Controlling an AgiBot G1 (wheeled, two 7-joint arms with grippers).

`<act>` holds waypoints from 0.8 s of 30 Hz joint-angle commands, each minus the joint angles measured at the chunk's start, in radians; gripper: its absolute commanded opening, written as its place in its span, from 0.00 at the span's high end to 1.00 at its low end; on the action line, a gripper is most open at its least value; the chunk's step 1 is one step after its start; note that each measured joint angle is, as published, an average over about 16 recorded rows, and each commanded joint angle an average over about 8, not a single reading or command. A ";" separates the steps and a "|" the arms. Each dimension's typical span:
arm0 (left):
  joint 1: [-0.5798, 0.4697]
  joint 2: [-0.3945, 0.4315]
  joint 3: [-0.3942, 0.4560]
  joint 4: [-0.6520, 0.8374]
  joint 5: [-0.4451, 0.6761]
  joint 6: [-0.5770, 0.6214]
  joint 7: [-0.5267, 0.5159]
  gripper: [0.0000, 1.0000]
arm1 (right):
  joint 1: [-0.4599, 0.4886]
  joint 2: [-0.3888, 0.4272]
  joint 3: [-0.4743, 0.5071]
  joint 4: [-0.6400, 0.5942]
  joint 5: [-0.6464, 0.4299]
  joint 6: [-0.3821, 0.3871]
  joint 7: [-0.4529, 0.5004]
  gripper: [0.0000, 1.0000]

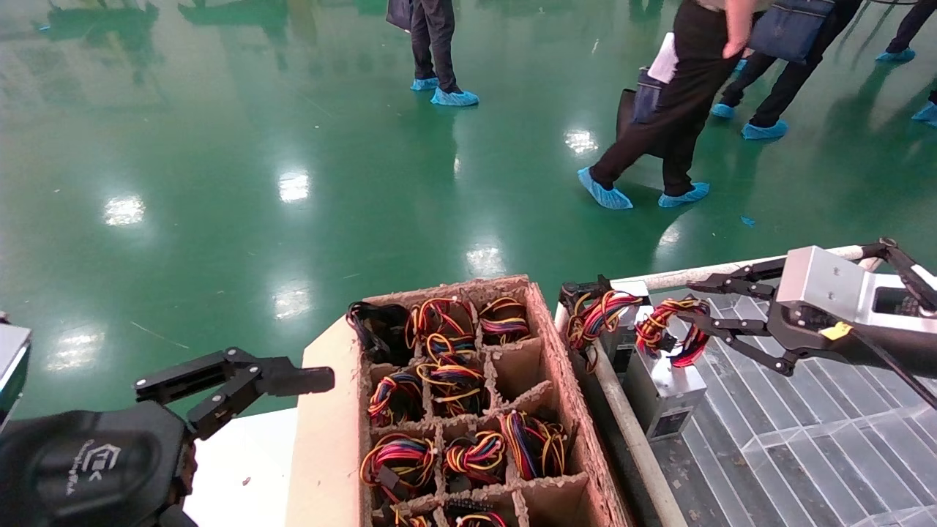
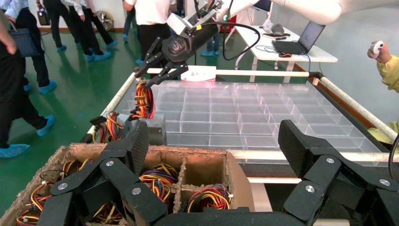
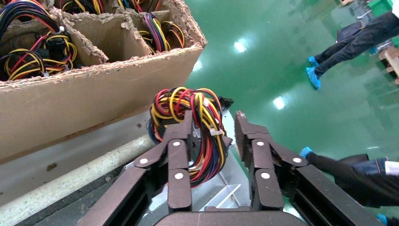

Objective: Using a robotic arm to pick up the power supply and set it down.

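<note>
Left claw housing: on the rounded black housing of the left claw [image 1: 233, 389] we see a white logo mark with a line of small lettering under it, too small for us to read.
Right claw housing: in the left wrist view the black housing behind the right claw [image 2: 149, 71] bears a white emblem; we make out no letters.
Power supply label: the small silver-grey metal power supply [image 1: 662, 391] carries a dark label on its end face; we cannot read it.

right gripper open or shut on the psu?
Open: the right gripper has its fingers spread around the power supply's wire bundle, with a visible gap.
</note>
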 commanded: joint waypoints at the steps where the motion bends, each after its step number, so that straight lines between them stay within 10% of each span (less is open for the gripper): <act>1: 0.000 0.000 0.000 0.000 0.000 0.000 0.000 0.00 | 0.000 0.000 0.000 0.001 0.000 0.000 0.000 0.00; 24: 0.000 0.000 0.000 0.000 0.000 0.000 0.000 0.00 | -0.030 0.003 0.007 0.033 0.056 -0.019 0.031 0.00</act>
